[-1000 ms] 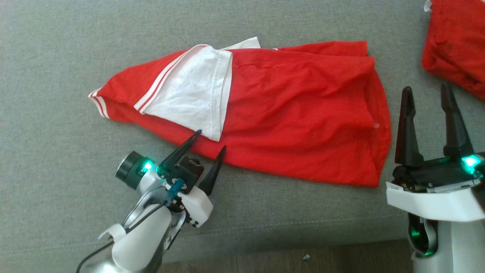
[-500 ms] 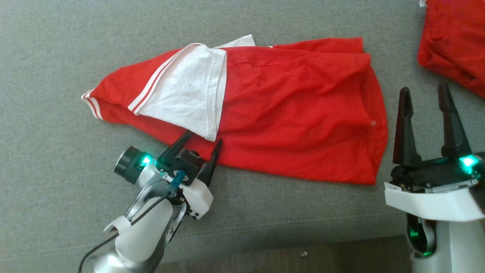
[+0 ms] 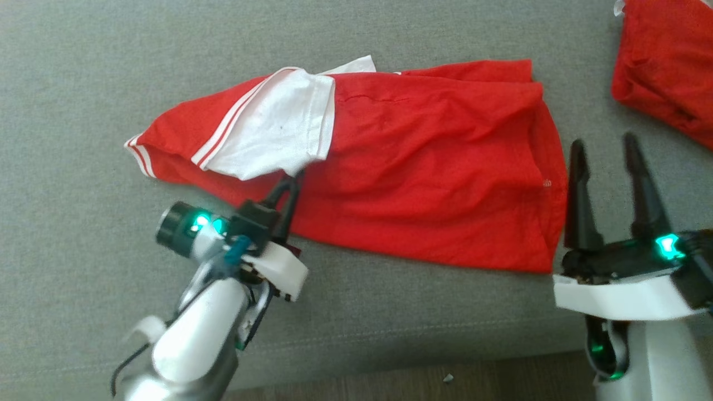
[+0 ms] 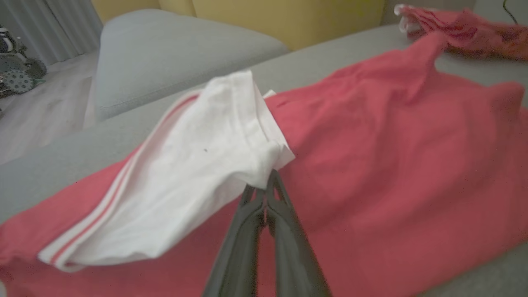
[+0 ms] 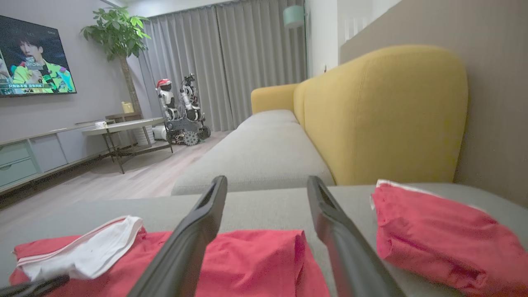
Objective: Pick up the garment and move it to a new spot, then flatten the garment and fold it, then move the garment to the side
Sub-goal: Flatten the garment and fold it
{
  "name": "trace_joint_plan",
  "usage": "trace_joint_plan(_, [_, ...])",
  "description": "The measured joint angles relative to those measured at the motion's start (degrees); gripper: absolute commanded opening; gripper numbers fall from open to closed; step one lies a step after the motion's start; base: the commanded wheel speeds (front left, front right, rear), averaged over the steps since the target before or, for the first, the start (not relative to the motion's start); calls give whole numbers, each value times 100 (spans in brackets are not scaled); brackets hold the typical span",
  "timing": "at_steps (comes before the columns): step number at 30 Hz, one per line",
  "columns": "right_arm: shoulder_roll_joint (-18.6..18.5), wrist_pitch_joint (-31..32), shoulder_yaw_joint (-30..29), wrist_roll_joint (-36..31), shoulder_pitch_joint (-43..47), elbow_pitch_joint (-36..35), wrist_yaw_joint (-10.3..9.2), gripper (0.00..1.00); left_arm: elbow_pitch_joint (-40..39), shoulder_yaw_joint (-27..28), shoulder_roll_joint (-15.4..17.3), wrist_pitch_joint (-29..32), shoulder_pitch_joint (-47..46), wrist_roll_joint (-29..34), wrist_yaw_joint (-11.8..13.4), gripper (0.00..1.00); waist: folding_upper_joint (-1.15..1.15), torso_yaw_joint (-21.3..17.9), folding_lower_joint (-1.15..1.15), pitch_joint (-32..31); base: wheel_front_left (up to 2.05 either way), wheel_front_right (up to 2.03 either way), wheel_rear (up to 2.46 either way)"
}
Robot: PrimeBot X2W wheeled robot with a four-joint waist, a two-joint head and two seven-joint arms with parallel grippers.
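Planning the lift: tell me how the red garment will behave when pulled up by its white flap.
Probably floppy: the garment lies wrinkled and flat on the sofa cushion, so it should drape and trail. Likely light: the thin white flap bunches where the left end effector pinches it. Its loosely overlapped layers may unfold unevenly.

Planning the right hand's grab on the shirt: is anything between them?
Nothing visible. The open right hand sits beside the shirt's edge, only bare sofa between them; the other red garment lies off to its right.
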Motion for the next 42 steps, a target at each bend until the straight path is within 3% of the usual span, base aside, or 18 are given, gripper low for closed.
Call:
trace_joint_plan(9, [-1, 1, -97, 545, -660, 2061, 0, 100, -1301, 904, 405, 0, 802, -414, 47, 0, 0, 132, 0, -50, 0, 0, 0])
trace_joint_plan(18, [-15, 502, -226, 913, -2286, 4134, 0, 100, -1514, 1228, 472, 0, 895, -449, 24, 0, 0, 345, 0, 47, 0, 0, 0])
trace_joint_plan(26, [-20, 538, -454, 883, -2692, 4628, 0, 100, -1534, 1384, 432, 0, 896, -432, -36, 0, 0, 441, 0, 131, 0, 0, 0])
trace_joint_plan(40, [-26, 648, -678, 592, -2947, 4777, 0, 100, -1486, 1549, 347, 0, 915, -270, -110, 0, 0, 486, 0, 67, 0, 0, 0])
trace_joint_plan(41, [-26, 667, -676, 622, -2945, 4742, 0, 89, -1479, 1557, 341, 0, 920, -265, -130, 0, 0, 489, 0, 55, 0, 0, 0])
trace_joint_plan(42, [-29, 715, -651, 693, -2945, 4698, 0, 67, -1472, 1567, 334, 0, 927, -245, -149, 0, 0, 493, 0, 42, 0, 0, 0])
